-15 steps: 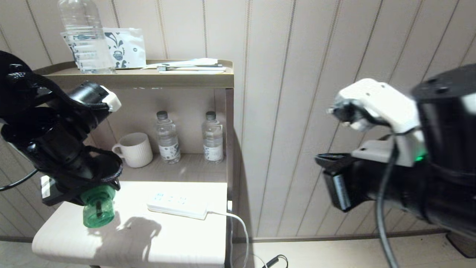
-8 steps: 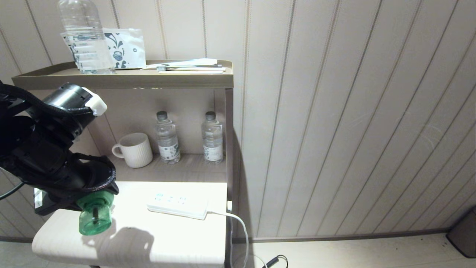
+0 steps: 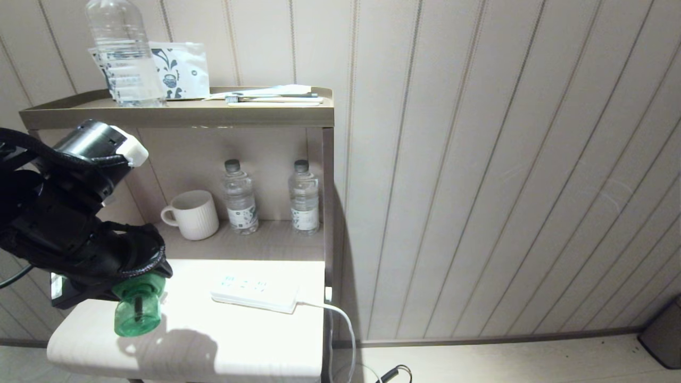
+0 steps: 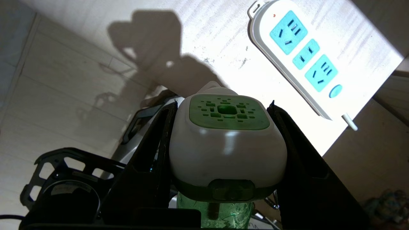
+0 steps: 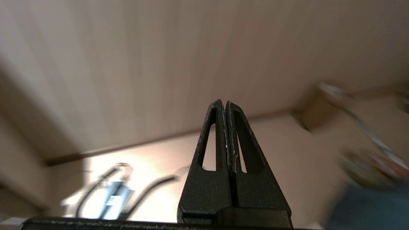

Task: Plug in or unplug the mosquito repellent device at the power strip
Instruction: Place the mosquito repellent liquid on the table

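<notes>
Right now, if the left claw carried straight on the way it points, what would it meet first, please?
Probably the pale tabletop. The left claw, shut on the mosquito repellent device, points down at bare surface beside the power strip, not at its sockets. Depth is unclear, so this is a judgement.

pale tabletop with white power strip lying flat near its right edge, cable over the side, middle shelf: ribbed mug, two water bottles, top shelf: large bottle, printed pouch, toothbrush
</notes>
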Motion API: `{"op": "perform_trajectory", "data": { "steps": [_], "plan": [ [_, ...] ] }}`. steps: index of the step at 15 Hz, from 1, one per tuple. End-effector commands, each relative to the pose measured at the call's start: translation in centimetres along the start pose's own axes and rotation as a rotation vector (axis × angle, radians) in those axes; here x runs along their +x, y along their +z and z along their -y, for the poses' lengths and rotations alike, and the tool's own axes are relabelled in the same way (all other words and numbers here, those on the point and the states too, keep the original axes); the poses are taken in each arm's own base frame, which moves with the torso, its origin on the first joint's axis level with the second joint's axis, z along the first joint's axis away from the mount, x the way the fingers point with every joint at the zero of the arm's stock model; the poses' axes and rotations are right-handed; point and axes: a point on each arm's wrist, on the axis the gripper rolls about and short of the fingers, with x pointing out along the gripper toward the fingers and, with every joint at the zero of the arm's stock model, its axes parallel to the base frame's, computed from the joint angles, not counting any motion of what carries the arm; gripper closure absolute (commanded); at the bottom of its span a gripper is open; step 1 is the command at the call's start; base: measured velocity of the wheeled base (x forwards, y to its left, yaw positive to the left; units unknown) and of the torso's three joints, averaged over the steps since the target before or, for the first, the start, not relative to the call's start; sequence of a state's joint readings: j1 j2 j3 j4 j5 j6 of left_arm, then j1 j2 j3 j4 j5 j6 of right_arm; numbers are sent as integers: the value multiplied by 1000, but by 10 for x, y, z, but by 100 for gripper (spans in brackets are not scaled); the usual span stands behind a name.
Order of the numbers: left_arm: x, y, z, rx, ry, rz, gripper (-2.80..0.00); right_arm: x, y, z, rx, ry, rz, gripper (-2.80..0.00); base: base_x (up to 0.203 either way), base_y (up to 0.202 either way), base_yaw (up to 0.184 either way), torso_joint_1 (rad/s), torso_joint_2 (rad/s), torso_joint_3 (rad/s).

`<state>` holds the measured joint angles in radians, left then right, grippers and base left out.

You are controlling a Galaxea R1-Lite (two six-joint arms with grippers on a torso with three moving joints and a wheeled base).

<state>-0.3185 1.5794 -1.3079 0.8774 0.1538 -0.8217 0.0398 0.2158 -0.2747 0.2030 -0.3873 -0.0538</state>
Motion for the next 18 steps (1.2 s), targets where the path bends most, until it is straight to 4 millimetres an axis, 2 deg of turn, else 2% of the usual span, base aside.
{"op": "perform_trajectory", "data": {
  "steps": [1, 2, 5, 12, 13, 18],
  "plan": [
    [6, 0, -2, 1, 8, 0, 0, -6, -42, -5, 22, 133, 68, 0, 0, 0, 0, 0, 0, 0],
    [9, 0, -3, 0, 8, 3, 0, -2, -52, -8, 40, 176, 51, 0, 0, 0, 0, 0, 0, 0],
    [13, 0, -3, 8, 2, 9, 0, -2, -57, -12, 146, 324, 29, 0, 0, 0, 0, 0, 0, 0],
    [29, 4, -2, 59, -84, 113, 0, -2, -57, -12, 142, 323, 34, 0, 0, 0, 0, 0, 0, 0],
    [32, 7, -6, 62, -93, 142, 0, -2, -57, -12, 141, 322, 35, 0, 0, 0, 0, 0, 0, 0],
    [18, 14, -29, 88, -122, 273, 0, -2, -57, -12, 142, 322, 34, 0, 0, 0, 0, 0, 0, 0]
  ]
}}
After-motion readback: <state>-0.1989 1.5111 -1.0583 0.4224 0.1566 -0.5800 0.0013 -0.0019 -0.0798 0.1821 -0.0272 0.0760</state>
